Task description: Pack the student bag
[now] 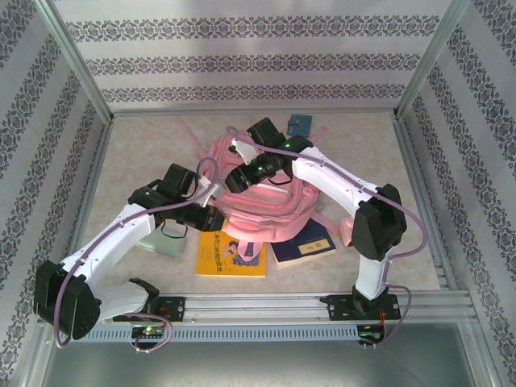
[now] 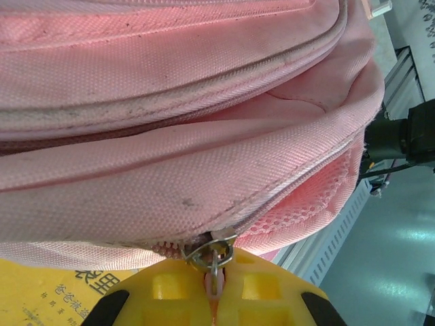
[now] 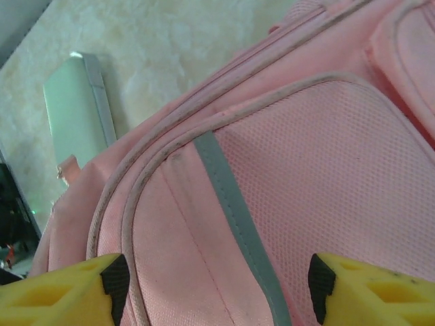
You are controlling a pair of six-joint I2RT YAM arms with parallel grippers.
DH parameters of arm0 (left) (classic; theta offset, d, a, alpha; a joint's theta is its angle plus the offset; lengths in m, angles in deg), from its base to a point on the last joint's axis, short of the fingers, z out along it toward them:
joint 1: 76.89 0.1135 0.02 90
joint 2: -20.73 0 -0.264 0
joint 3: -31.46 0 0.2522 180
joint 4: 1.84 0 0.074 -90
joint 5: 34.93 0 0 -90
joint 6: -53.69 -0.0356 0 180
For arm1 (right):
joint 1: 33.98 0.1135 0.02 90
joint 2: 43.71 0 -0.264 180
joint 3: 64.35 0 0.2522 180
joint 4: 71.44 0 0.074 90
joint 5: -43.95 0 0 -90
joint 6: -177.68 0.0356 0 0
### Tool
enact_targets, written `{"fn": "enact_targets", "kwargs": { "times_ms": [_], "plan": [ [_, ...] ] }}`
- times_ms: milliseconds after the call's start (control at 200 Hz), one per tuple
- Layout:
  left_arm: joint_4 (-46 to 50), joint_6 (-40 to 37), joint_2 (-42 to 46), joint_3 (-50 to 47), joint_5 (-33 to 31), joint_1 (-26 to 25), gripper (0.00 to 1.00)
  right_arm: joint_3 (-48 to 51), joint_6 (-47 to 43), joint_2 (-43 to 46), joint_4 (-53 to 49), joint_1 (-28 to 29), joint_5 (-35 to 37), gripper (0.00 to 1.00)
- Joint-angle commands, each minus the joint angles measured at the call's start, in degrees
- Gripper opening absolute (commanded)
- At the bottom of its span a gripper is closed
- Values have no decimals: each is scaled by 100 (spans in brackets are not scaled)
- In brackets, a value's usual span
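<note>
The student bag (image 1: 278,211) is seen lying near the middle of the table (image 1: 145,153), between the 2 arms, with its pink straps spread toward the back. The left gripper (image 2: 214,288) is closed tightly, and a metal zip pull (image 2: 212,252) at the end of 1 of the bag's zip lines is pinched between its yellow fingers (image 2: 170,288). The right gripper (image 3: 217,285) is held wide open over a mesh panel of the bag crossed by a grey stripe (image 3: 231,204); nothing is gripped by it, and whether its pads touch the fabric cannot be told. A yellow book (image 1: 231,256) and a dark blue book (image 1: 305,242) are partly covered by the bag's near edge. A pale green case (image 1: 161,242) is lying just left of the bag, and a small teal pouch (image 1: 300,125) is placed behind it.
</note>
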Motion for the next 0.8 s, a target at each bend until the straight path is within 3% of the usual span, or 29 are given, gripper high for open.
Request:
{"fn": "enact_targets", "kwargs": {
  "times_ms": [0,160,430,700,794],
  "plan": [
    [105,-416,231,-54,25,-14,0,459,-825,263,335,240,214,72],
    [132,-552,255,-103,-60,36,0,1458,-1328,811,1413,306,552,70],
    [137,-685,274,-123,-76,48,0,1599,-2245,738,1244,397,853,59],
    [272,-663,132,135,-60,39,0,1274,-2038,572,1107,470,909,7],
    [269,-469,123,212,25,39,0,1206,-1844,584,1138,469,856,0]
  ]
}}
